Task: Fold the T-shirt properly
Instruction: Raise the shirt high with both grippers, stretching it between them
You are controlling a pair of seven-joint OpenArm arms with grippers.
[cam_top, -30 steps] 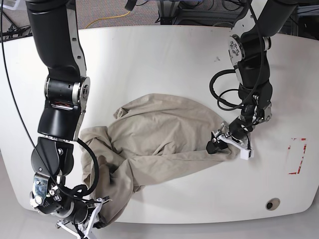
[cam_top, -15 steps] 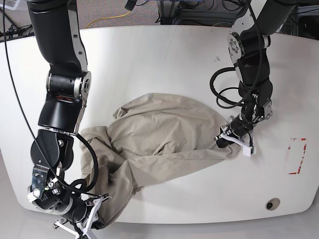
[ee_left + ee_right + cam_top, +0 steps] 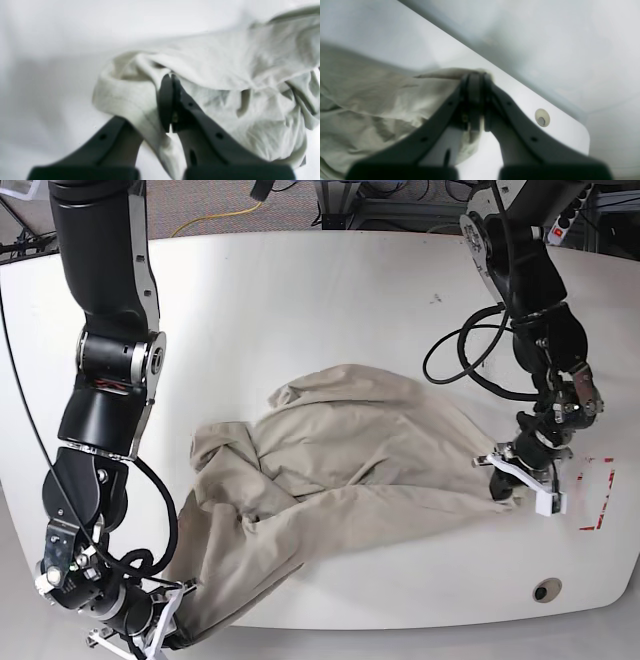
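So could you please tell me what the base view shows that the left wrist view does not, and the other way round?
Only the base view shows the whole T-shirt spread wrinkled across the white table, the right claw pinching one end at the table's near edge, the red tape mark and the yellow cable on the floor. Only the left wrist view shows the left claw up close, jaws pressed together on a rolled hem. Both show the left claw shut on the T-shirt, raised above the table.
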